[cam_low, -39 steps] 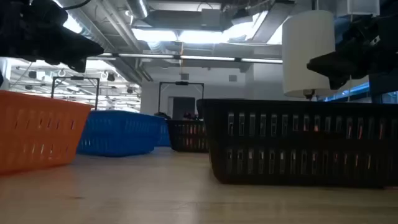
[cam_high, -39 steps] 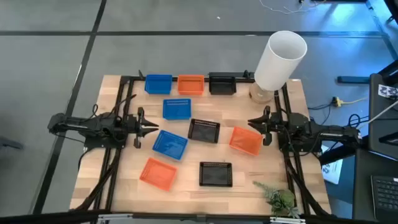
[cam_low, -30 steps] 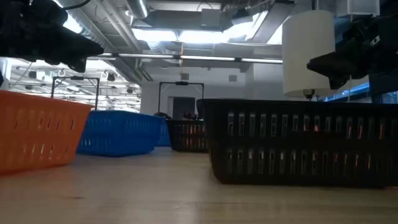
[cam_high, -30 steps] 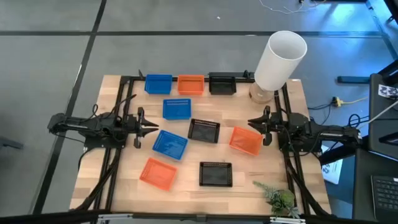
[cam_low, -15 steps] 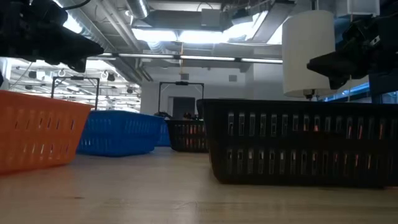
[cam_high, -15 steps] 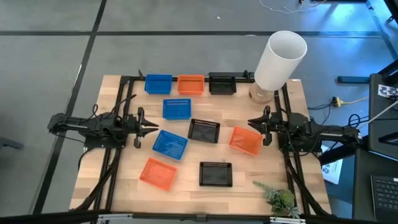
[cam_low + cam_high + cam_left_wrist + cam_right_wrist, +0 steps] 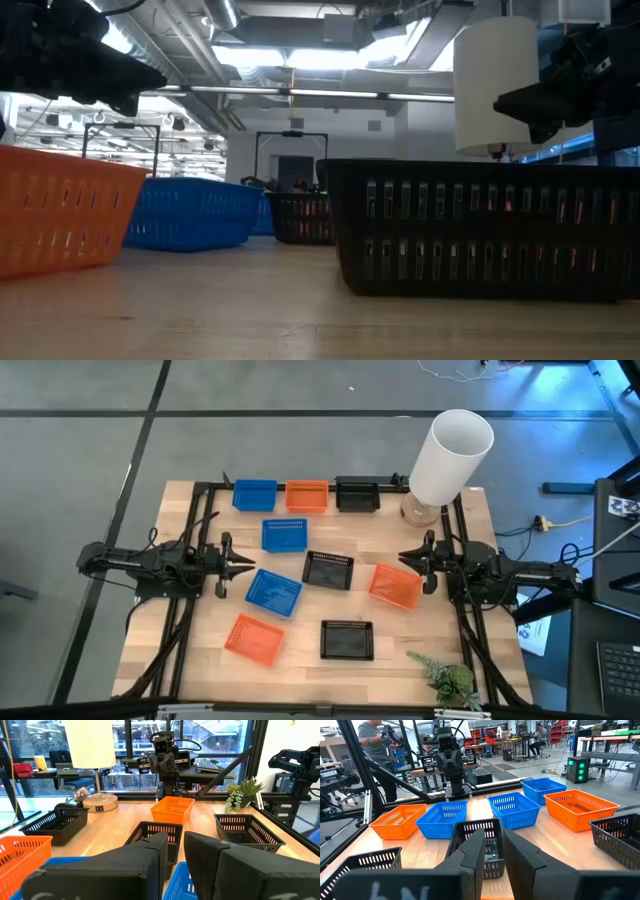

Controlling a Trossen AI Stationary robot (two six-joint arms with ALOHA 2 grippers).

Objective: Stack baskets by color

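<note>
Nine baskets are being shown on the table in the high view: a blue, an orange and a black one in a row along the upper edge, and six scattered below, namely blue ones, black ones and orange ones. None is being stacked yet. They are being judged light, fairly stiff plastic with slotted walls, apt to slide on the wood; a pinch over one thin rim wall looks the best hold.

The left gripper is being held at the left of the frame beside the lower blue basket, the right gripper at the right, just above the orange one. Both pairs of fingers are being kept slightly parted, holding nothing.

The table is pale wood planking. A tall white cylinder is being seen at upper right, a small plant at lower right. Beyond, an open workshop with people is being glimpsed.
</note>
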